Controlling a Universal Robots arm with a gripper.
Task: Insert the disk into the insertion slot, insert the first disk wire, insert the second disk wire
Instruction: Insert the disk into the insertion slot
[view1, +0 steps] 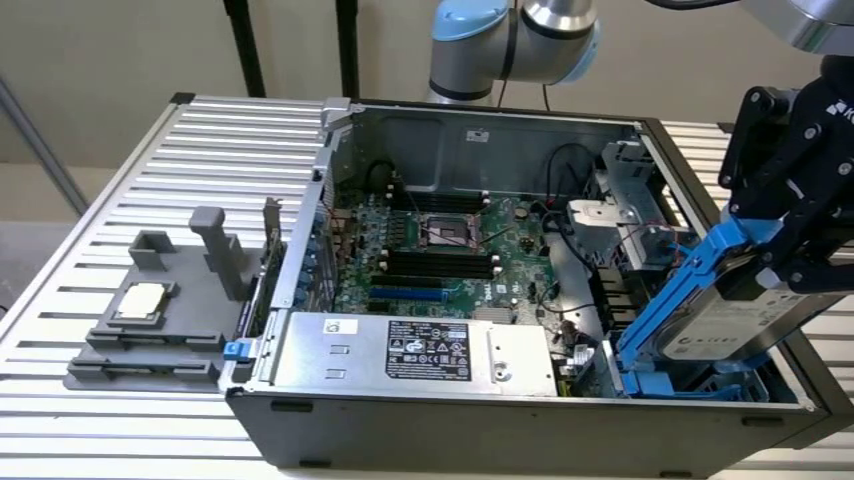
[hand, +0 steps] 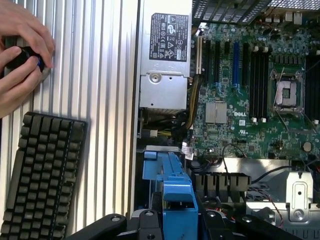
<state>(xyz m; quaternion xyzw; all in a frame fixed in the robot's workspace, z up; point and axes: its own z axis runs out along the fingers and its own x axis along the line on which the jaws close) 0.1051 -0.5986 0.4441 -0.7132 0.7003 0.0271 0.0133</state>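
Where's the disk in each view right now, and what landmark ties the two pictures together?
Exterior view: the disk, tilted, at that view's right, over a corner of the case.
Wrist view: its blue carrier between the jaws, nearest the camera.
Shared landmark: the black-labelled power supply.

Gripper (view1: 785, 265) runs off the exterior view's right edge and covers the upper end of the disk (view1: 727, 325), the disk masks most of the insertion slot (view1: 674, 388), and the label print on the power supply (view1: 427, 350) is too small to read.

Bench and back wall, as my feed shows them.
I see a ribbed aluminium table (view1: 200, 160), a plain beige wall (view1: 107, 50) beyond it, two black poles (view1: 244, 45) against that wall.
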